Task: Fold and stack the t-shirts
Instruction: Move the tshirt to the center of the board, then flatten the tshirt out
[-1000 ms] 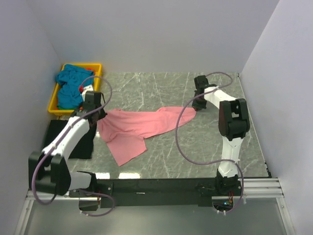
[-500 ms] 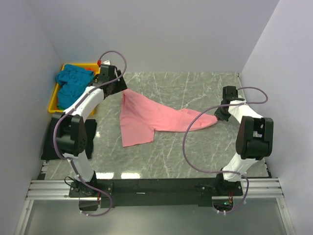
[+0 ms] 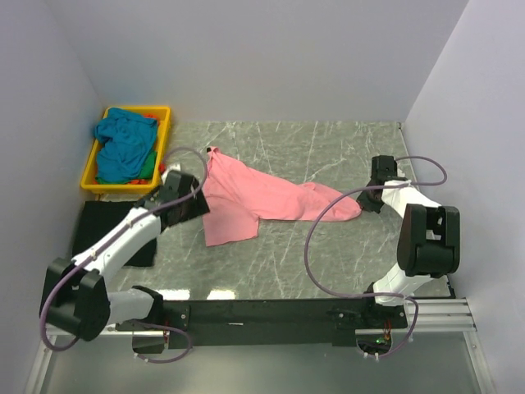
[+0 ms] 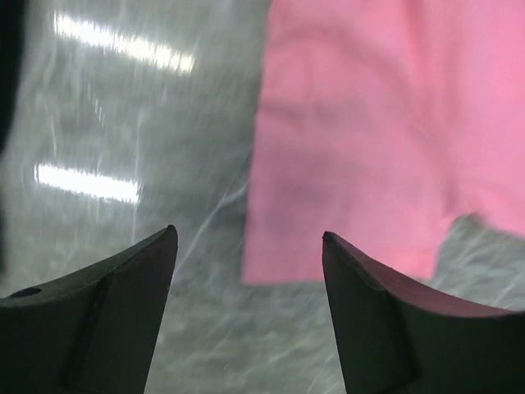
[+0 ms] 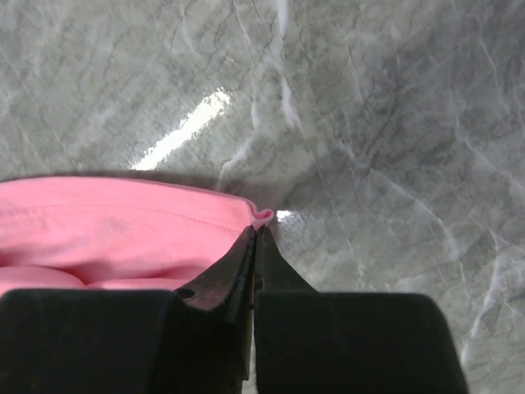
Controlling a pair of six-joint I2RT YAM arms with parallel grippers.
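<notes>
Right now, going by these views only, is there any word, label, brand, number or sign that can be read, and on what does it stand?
None can be read in any view.
The pink t-shirt, the teal t-shirt, the yellow tray and the table show no print or label.
The left gripper and the right gripper show plain black fingers with no marking.

Four t-shirts show: one salmon pink t-shirt (image 3: 246, 201) on the one marble table (image 3: 328, 246), and one teal t-shirt (image 3: 121, 144), one green shirt (image 3: 147, 169) and one orange-red shirt (image 3: 151, 117) in the single yellow tray (image 3: 85, 176) far left. One black mat (image 3: 94, 230) lies left. Two grippers: left gripper (image 4: 246, 238), right gripper (image 5: 256, 234).
</notes>
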